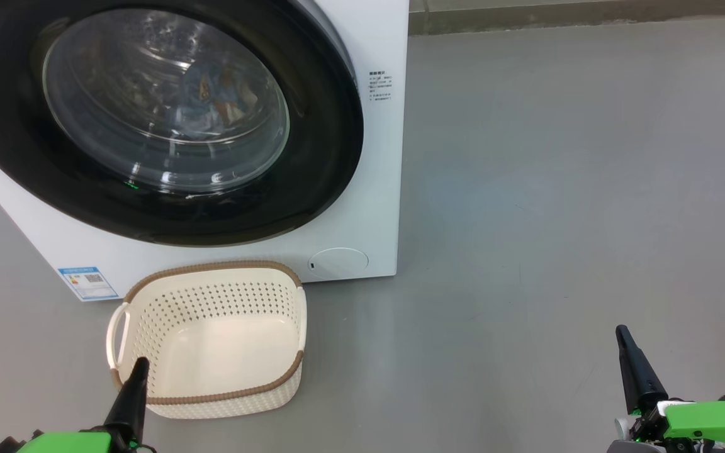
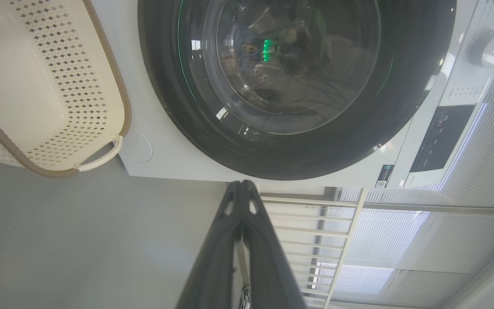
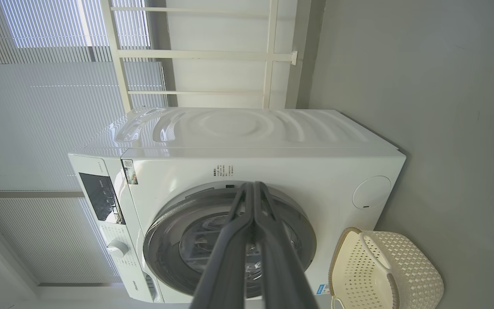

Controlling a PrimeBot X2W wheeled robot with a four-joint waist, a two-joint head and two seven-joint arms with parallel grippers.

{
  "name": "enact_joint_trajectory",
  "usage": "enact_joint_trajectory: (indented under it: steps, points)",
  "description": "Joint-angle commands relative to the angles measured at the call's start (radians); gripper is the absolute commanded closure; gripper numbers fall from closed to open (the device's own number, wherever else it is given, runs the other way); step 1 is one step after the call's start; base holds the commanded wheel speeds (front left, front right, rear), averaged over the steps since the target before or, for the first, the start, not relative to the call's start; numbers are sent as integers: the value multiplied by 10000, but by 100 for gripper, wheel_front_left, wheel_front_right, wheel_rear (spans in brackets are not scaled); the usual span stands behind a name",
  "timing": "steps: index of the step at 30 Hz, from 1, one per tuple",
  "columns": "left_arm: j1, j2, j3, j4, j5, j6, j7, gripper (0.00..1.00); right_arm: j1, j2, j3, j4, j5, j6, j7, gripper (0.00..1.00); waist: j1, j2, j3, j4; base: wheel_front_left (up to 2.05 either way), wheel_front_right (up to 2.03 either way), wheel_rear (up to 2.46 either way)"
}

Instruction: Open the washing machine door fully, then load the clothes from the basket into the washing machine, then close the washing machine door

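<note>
The white washing machine (image 1: 375,157) fills the upper left of the head view. Its round door (image 1: 331,163), black-rimmed with a bulging glass bowl, lies flush against the front. Through the glass I make out light-blue patterned clothes (image 1: 214,94) inside the drum. The cream basket (image 1: 211,289) with a brown rim stands on the floor just before the machine, with nothing in it. My left gripper (image 1: 141,363) is shut and hovers at the basket's near left corner. My right gripper (image 1: 622,332) is shut, far right over bare floor. Both wrist views show door (image 2: 178,111) (image 3: 161,240) and basket (image 2: 49,86) (image 3: 405,274).
Grey floor (image 1: 557,220) spreads to the right of the machine. A wall base (image 1: 589,16) runs along the far edge. A round white cap (image 1: 338,262) sits low on the machine front, a blue label sticker (image 1: 87,283) at its lower left. Window blinds (image 3: 49,128) stand behind the machine.
</note>
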Motion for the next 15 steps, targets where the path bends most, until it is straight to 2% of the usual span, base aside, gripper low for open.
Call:
enact_joint_trajectory:
  steps: [1,15]
  points:
    - [-426,113,349,-187,-7,-29,55,100,-399,-120,232,-284,103,-11,75,100,0,0,0,0,0,0,0]
    - [-426,111,354,-187,-3,-29,59,100,-399,-120,233,-284,103,-11,75,100,0,0,0,0,0,0,0]
